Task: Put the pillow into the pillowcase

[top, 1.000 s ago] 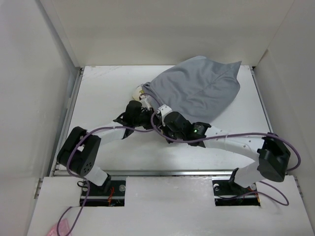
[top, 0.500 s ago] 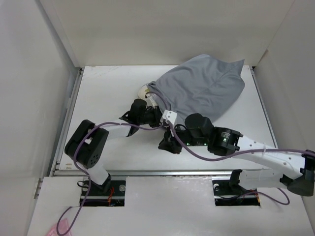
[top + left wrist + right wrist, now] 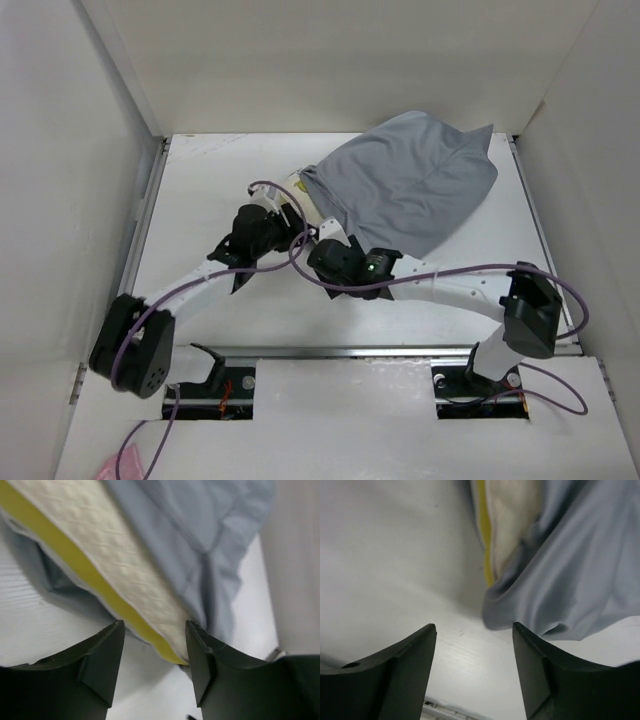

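Note:
The grey pillowcase (image 3: pixel 415 185) lies at the back right of the table, bulging with the pillow inside. The pillow's cream end with its yellow edge (image 3: pixel 291 187) sticks out of the case's left mouth. In the left wrist view that pillow (image 3: pixel 107 555) and the pillowcase (image 3: pixel 200 535) fill the top. My left gripper (image 3: pixel 152 626) is open, with the pillow's yellow corner just ahead of its tips. My right gripper (image 3: pixel 472 627) is open over bare table, the pillowcase hem (image 3: pixel 555 590) and the pillow (image 3: pixel 507 520) in front of it. Both grippers (image 3: pixel 290 222) (image 3: pixel 325 245) sit at the case's mouth.
The white table (image 3: pixel 210 180) is boxed in by white walls on the left, back and right. A metal rail (image 3: pixel 330 350) runs along its near edge. Purple cables loop over both arms near the case's mouth.
Both grippers have gone from shut to open and let go of the cloth. The right arm swung out to the right and came back. The left wrist shifted slightly left.

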Tool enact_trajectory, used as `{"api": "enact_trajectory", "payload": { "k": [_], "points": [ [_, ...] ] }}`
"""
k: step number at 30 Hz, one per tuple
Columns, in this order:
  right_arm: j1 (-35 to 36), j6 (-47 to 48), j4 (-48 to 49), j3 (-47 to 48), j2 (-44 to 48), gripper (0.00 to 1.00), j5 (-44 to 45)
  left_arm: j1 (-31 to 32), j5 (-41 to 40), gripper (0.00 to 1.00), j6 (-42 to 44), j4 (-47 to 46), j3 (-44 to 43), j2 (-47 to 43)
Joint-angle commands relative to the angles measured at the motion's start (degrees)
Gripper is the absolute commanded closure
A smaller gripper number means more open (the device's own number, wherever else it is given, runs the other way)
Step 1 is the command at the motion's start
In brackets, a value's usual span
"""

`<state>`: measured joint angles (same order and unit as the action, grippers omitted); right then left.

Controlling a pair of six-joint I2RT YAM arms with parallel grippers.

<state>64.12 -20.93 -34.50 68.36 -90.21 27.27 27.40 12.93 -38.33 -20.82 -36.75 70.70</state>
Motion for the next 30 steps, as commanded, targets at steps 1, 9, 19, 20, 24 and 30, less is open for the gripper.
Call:
{"api": "enact_trajectory", "payload": {
  "k": [1,9,19,20,24,30],
  "points": [
    [0.1,-5.8,-5.4,6.3,-2.3,0.29,12.6,-1.3,-0.9,0.53,1.5,-1.5,-0.7,8.6],
    [-1.4,-6.8,-4.7,8.2,-5.8,0.33,16.4,-1.8,8.3,0.84,1.4,-10.0,-6.7,22.0],
    [-6.2,-2.7,-0.8,7.7,-8.8,1.00,11.6,-1.8,15.4,0.90,0.4,-15.7,-8.1,24.8],
    [-6.2,-1.9,-0.8,7.7,-8.1,1.00,7.6,-1.1,15.4,0.90,0.4,-17.3,-7.5,24.8],
    [-4.2,4.0,2.4,7.7,-2.4,1.00,-7.4,1.6,16.5,0.90,-0.8,-18.8,-12.3,29.0],
    [-0.2,11.3,7.3,6.4,6.3,1.00,-30.3,4.0,20.6,0.90,-5.0,-25.5,-16.9,35.8]
  ]
}}
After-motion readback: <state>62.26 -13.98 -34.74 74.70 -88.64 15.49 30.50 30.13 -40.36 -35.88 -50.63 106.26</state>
